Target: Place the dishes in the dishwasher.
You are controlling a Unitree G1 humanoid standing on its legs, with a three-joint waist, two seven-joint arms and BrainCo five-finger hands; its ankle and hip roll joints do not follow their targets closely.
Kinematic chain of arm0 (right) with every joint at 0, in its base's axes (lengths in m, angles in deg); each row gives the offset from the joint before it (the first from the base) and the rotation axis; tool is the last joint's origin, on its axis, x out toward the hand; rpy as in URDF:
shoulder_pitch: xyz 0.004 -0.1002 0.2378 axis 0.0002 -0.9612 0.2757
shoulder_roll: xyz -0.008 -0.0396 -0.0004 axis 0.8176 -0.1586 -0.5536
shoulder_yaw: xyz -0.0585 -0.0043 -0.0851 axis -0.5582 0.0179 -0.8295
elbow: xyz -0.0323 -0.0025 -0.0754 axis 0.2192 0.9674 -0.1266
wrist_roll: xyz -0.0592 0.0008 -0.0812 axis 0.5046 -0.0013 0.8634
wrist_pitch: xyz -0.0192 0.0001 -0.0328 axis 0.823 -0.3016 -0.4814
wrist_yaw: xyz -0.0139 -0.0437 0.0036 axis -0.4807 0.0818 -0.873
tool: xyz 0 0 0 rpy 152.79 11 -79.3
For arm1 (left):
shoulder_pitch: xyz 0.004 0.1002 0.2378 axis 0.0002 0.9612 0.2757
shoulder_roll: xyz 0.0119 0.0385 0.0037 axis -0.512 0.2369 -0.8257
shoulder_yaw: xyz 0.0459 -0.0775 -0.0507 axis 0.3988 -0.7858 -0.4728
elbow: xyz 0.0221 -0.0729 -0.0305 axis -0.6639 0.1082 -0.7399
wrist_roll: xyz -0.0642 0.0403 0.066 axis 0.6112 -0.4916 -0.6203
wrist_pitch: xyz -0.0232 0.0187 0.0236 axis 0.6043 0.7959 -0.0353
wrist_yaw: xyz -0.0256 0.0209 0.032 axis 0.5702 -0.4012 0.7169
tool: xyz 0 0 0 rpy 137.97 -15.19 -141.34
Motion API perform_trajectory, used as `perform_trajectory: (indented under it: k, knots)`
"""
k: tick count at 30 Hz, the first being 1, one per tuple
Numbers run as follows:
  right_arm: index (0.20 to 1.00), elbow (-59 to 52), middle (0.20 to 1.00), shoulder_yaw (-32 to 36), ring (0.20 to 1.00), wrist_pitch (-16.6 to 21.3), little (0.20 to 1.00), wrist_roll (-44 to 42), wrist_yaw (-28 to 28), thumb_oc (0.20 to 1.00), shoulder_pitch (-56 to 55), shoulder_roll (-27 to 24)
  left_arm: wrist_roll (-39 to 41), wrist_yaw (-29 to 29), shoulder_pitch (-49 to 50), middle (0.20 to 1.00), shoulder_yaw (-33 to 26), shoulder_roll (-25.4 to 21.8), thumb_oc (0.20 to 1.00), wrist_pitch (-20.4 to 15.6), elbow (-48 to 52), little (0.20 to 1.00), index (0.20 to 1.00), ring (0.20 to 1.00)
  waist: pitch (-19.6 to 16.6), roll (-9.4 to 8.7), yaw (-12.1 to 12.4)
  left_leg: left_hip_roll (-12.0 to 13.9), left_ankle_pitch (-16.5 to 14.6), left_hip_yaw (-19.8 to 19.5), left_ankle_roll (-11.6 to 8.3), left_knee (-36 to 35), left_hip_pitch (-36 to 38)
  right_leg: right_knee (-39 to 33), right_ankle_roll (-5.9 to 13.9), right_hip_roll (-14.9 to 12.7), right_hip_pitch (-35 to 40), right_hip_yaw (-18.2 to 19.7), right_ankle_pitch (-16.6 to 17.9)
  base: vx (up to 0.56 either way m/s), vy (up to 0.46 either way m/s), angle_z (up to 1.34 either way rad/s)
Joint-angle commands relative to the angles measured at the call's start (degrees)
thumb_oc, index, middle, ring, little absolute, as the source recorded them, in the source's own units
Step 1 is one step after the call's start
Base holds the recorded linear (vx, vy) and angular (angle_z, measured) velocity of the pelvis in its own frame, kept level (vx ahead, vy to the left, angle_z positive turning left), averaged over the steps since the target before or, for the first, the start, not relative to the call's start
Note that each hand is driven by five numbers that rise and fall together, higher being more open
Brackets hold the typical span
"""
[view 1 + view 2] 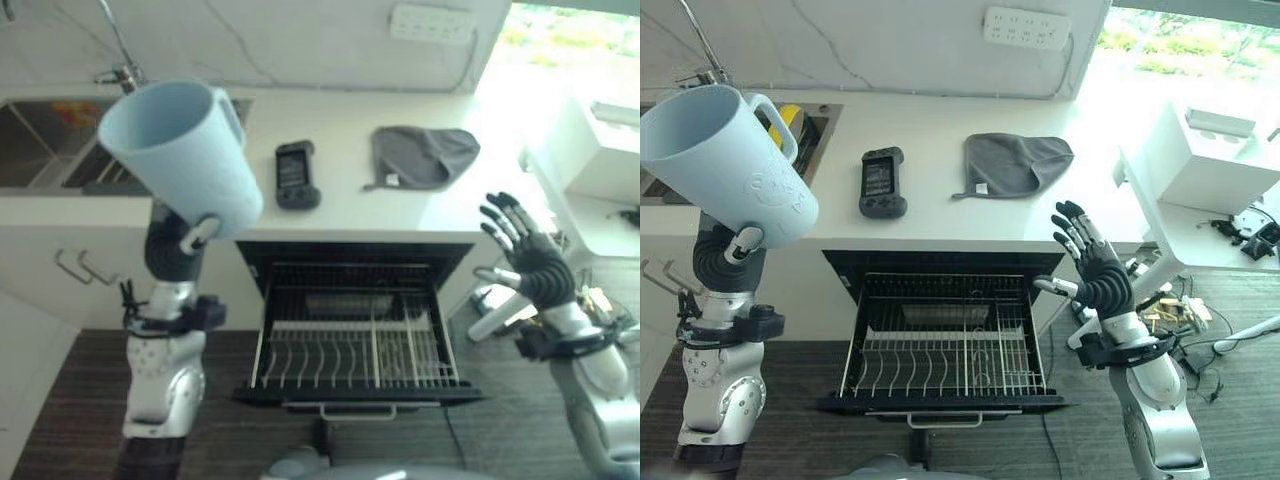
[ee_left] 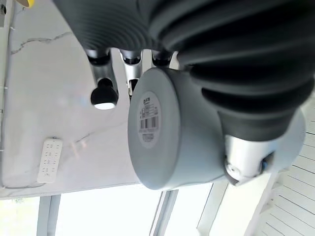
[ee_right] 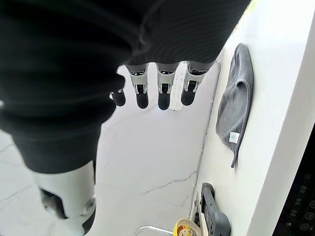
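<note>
The white counter (image 1: 940, 215) is seen across the upper half of the eye views, with the sink (image 1: 805, 135) at its upper left. Below it, at frame centre, the dishwasher (image 1: 940, 262) stands open, and its wire rack (image 1: 940, 360) is drawn out toward the lower edge. No dishes can be made out on the rack.

The task's thing, a pale blue mug (image 1: 730, 165), is held at the upper left of the eye views, well above and to the left of the rack. It is tilted, with the mouth toward the upper left corner, the base toward the lower right, and the handle on its upper right side. The long axis therefore slopes down toward the dishwasher.

The left hand (image 1: 728, 255) is clamped on the mug near its base. In the left wrist view the fingers (image 2: 103, 93) and thumb are seen curled round the mug's wall, with the labelled base facing the camera.

The right hand (image 1: 1095, 265) is raised at the right of the rack, fingers spread apart and holding nothing.

A grey cloth (image 1: 1015, 162) and a dark handheld controller (image 1: 882, 183) lie on the counter, apart from each other.

The decisive relation is judged as follows: the rack lies down and to the right of the mug, so the mug is to be lowered and inverted by the left hand, which already carries it.
</note>
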Motion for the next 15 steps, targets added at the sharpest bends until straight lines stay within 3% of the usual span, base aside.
perform_trajectory:
  k: [1,4,5,7,15]
  knots:
    - [1.0,-1.3,1.0,0.0,1.0,2.4,1.0,1.0,1.5,1.0,2.8,0.2,-1.6,-1.5,-0.9,0.2,-2.4,-2.4,0.2,-2.1,4.3,0.2,0.2,0.2,-2.4,-0.25,-1.2,3.2,-1.7,-3.1,-5.76,0.4,1.0,-9.8,-1.35,1.3,-3.4,-2.0,7.0,0.07,-0.05,-0.18]
    - [1.0,-0.9,1.0,0.6,1.0,2.9,1.0,-0.6,1.3,1.0,3.4,-1.1,-2.3,-2.8,-2.5,0.2,-1.8,-3.3,0.2,-2.4,4.1,0.2,0.2,0.2,-1.5,-0.42,-2.0,3.7,-3.1,-4.1,-6.43,0.4,1.9,-19.9,-1.2,0.3,-4.0,-2.9,8.3,0.07,-0.162,-0.07]
    - [1.0,-1.0,1.0,0.9,1.0,3.4,1.0,-0.8,1.3,1.0,2.7,-1.1,-1.8,-2.5,-2.3,0.2,-1.9,-3.7,0.2,-2.7,4.0,0.2,0.2,0.2,-1.2,-0.47,-2.4,3.5,-3.4,-4.5,-6.15,0.4,2.0,-19.1,-0.85,0.3,-4.5,-1.6,9.4,0.1,-0.195,0.31]
    - [1.0,-1.6,1.0,0.0,1.0,1.6,1.0,-0.3,0.2,1.0,4.0,-1.7,-3.6,-4.0,-1.0,0.2,-0.9,-2.7,0.2,-2.8,5.4,0.2,0.2,0.2,-1.2,-0.65,-2.5,3.9,-3.1,-5.0,-6.43,0.4,2.5,-24.4,-1.31,1.1,-2.7,-0.1,10.4,0.1,-0.217,0.47]
    - [1.0,-2.2,1.0,-0.5,1.0,-2.0,1.0,-0.4,-0.7,1.0,4.6,-2.4,-4.4,-6.2,-1.0,0.2,0.1,-2.8,0.2,-1.8,5.7,0.2,0.2,0.2,-3.1,-0.35,-2.7,4.7,-4.1,-4.5,-7.14,0.4,3.2,-28.2,-2.28,2.2,-0.1,0.3,9.6,0.06,-0.109,0.0]
